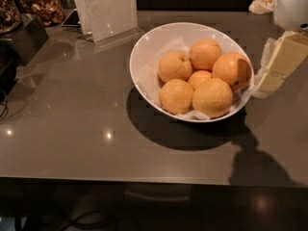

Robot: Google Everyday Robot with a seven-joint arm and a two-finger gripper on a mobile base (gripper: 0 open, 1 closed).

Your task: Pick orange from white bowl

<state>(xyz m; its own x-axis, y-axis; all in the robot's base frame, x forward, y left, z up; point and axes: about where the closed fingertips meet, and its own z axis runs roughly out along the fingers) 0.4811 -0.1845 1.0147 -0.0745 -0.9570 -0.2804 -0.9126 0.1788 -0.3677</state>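
The white bowl (149, 52) stands in the middle of the grey table, lined with white paper and holding several round fruits. The orange (231, 69) is the deeper-coloured one at the bowl's right side, with a small dark speck low on its skin. A paler fruit (212, 97) of similar size lies in front of it, and a smaller fruit (198, 78) sits in the middle. My gripper (270, 76) is cream-coloured and hangs at the right edge of the view, just right of the bowl's rim and level with the orange, not touching any fruit.
A clear stand with a paper sign (108, 8) stands behind the bowl to the left. Dark containers with dried food (41, 6) sit at the far left. A cable (4, 105) lies at the left edge. The table's front edge (144, 179) runs across below.
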